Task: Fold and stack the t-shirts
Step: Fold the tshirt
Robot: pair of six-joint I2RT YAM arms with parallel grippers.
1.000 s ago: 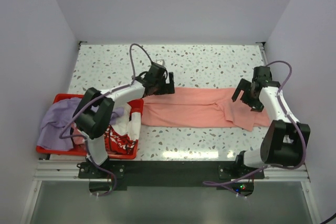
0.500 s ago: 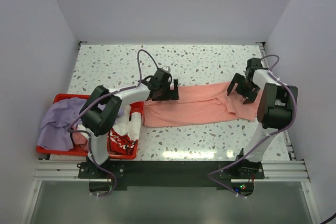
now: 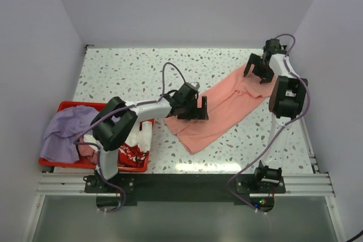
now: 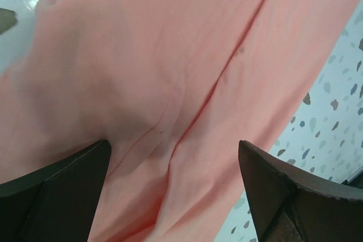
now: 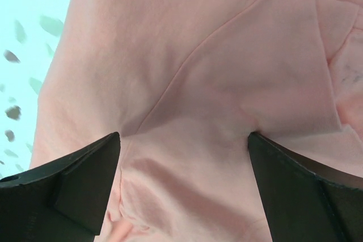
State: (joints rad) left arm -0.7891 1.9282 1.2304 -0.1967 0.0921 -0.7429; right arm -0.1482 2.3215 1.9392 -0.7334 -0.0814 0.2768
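The salmon-pink t-shirt [image 3: 218,109] lies flat in a diagonal band across the table, from near centre up to the far right. My left gripper [image 3: 191,106] stands open over its near-left part, both finger tips spread wide and down on the cloth [image 4: 170,72], with nothing pinched between them [image 4: 173,145]. My right gripper [image 3: 259,67] is open too, at the shirt's far-right end; its tips rest on the fabric by a sleeve seam [image 5: 182,137]. A lavender t-shirt [image 3: 63,131] and a white t-shirt with red print [image 3: 133,147] hang in the crate.
A red plastic crate [image 3: 62,106] stands at the table's left near edge, cloth spilling over its rims. White walls close the speckled table [image 3: 125,72] on three sides, and the right wall is close to my right arm [image 3: 286,94].
The pink t-shirt has swung from a level band to a diagonal one. My right gripper moved toward the far right corner; my left gripper moved right and nearer. Both stayed open.
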